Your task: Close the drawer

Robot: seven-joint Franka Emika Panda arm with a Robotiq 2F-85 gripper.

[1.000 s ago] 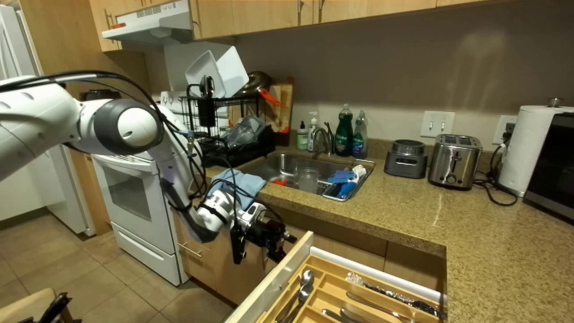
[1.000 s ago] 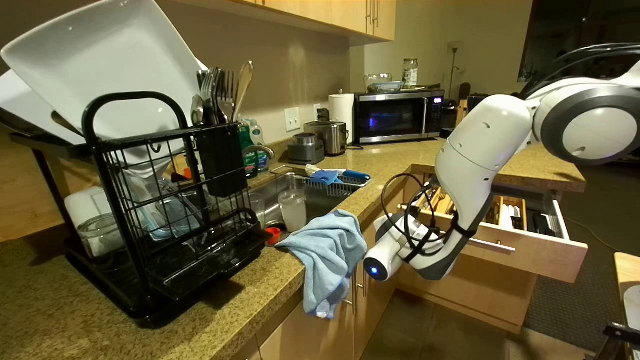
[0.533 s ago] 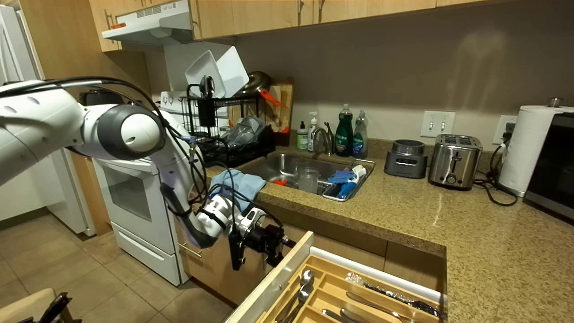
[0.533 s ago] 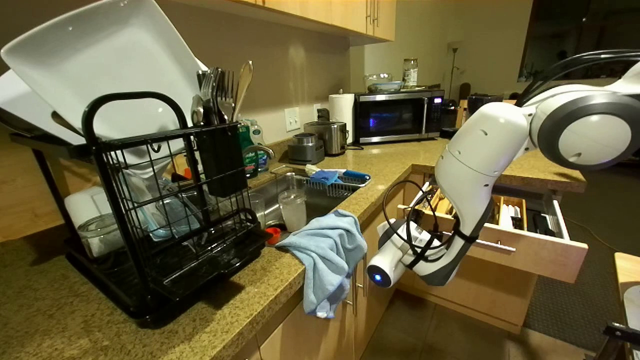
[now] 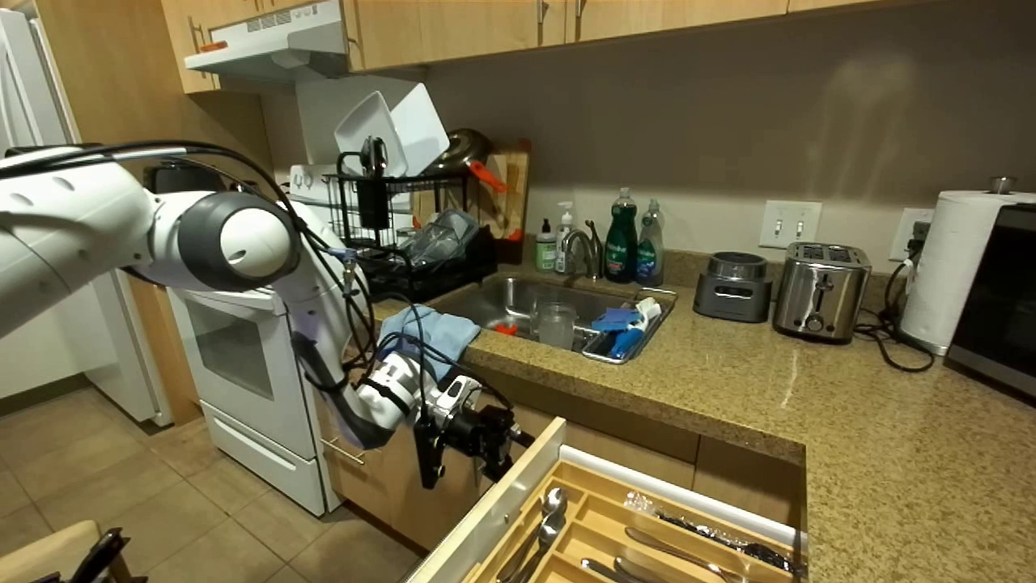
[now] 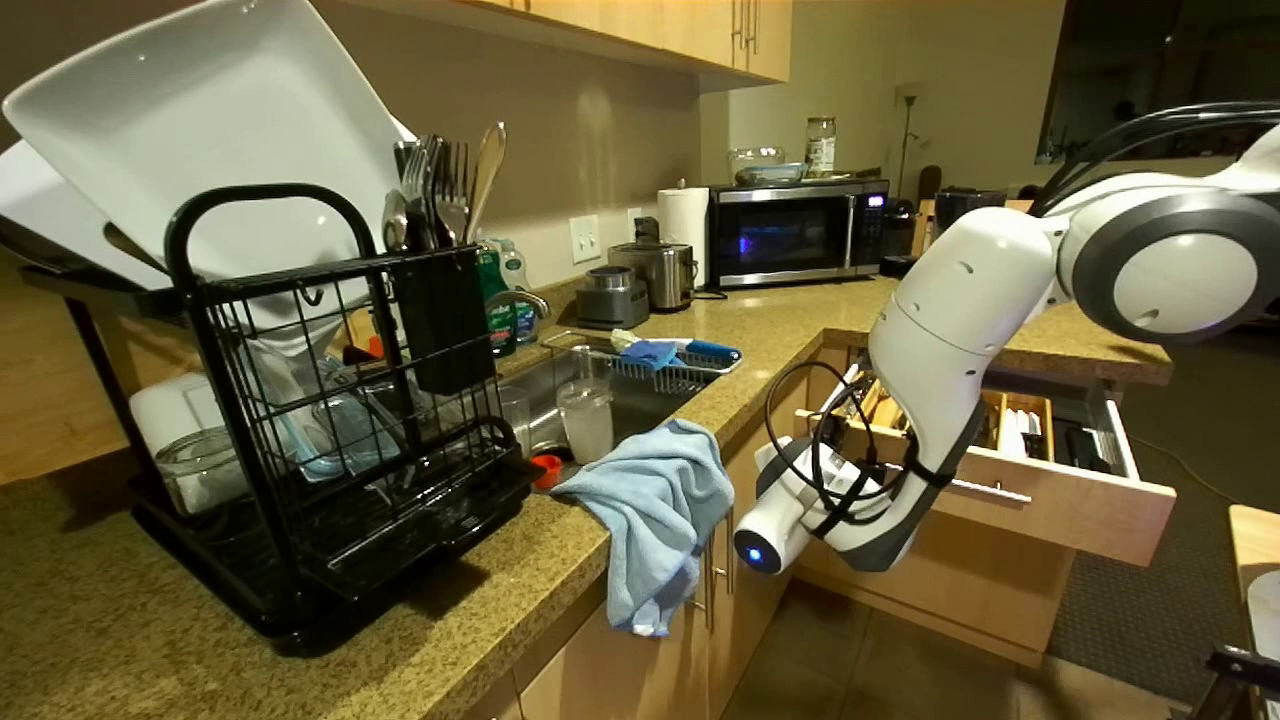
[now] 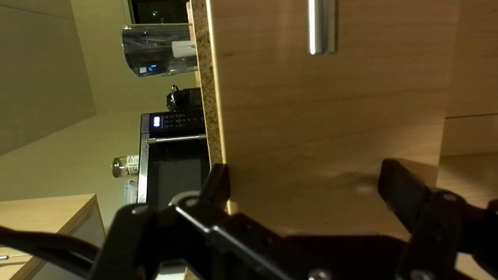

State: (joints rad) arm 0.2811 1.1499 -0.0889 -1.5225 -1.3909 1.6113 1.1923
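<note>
The drawer (image 5: 486,518) stands pulled out in both exterior views, with cutlery in a wooden organizer inside. Its pale wood front (image 6: 1085,510) carries a silver bar handle (image 6: 985,490), partly hidden behind the arm. In the wrist view the drawer front (image 7: 330,109) fills the middle and the handle (image 7: 317,27) is at the top edge. My black gripper (image 7: 303,170) is open and empty, its fingers spread before the end of the front away from the handle. In an exterior view the gripper (image 5: 511,455) is right beside the front; I cannot tell whether it touches.
The granite counter edge (image 5: 615,397) runs above the drawer. A blue towel (image 6: 655,510) hangs over the counter edge by the sink, close to the arm's wrist. A dish rack (image 6: 300,420) stands beside the sink. A microwave (image 6: 790,235) stands on the far counter.
The arm has lowered slightly, and the gripper has moved slightly down beside the drawer front. The latest half second shows almost no motion. The drawer has not moved.
</note>
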